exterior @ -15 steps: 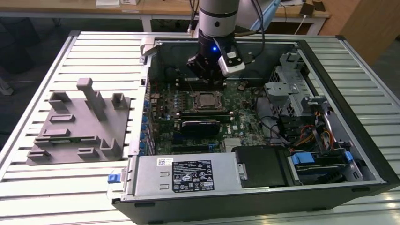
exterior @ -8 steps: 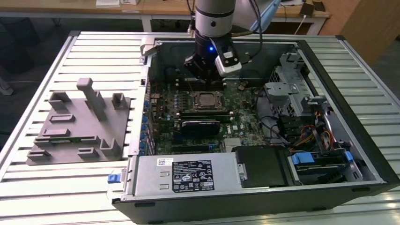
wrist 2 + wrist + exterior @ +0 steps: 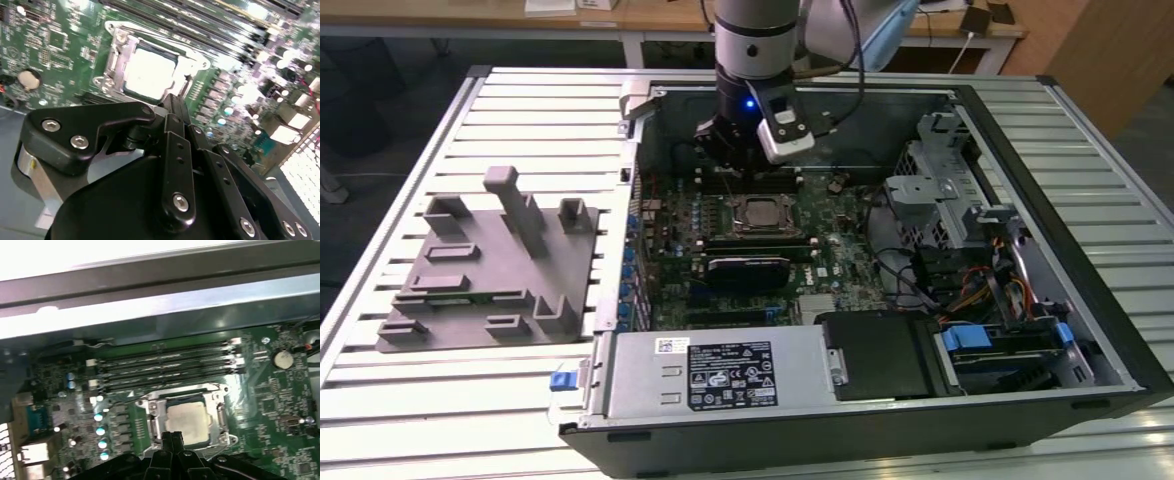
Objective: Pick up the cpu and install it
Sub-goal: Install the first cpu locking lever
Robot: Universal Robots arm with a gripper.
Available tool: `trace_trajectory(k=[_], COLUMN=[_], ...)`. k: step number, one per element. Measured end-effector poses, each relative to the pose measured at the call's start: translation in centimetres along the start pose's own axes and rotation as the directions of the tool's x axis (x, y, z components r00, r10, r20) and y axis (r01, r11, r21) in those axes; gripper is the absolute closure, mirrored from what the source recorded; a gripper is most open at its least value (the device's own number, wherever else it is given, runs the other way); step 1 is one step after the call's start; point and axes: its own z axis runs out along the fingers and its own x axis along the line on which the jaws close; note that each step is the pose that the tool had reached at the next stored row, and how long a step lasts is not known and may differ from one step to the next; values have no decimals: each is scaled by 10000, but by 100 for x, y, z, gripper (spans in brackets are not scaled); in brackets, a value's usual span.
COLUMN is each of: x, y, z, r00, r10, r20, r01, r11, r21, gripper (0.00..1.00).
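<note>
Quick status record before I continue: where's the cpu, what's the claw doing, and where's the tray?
cpu: lying flat inside the socket frame on the motherboard
claw: shut, holding nothing, tips near the cpu's edge, contact unclear
grey tray: on the table, at the exterior view's left of the open case

Exterior view high above; both wrist views close over cpu (image 3: 150, 72) (image 3: 187, 420).

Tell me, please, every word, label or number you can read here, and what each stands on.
Nothing can be quoted.
Black label on the silver metal power-supply box: white print, too small to read.
Small white sticker on that box: too small.
Green motherboard: white markings, blurred.
Silvery square cpu: no legible text.
</note>
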Motion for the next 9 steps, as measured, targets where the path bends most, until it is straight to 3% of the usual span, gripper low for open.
trace_trajectory(k=[9], x=[290], y=[-48], z=[-7], r00=[10000], r10=[-2], r20=[-1], r01=[2], r11=[10000], r21=[1], gripper=[89])
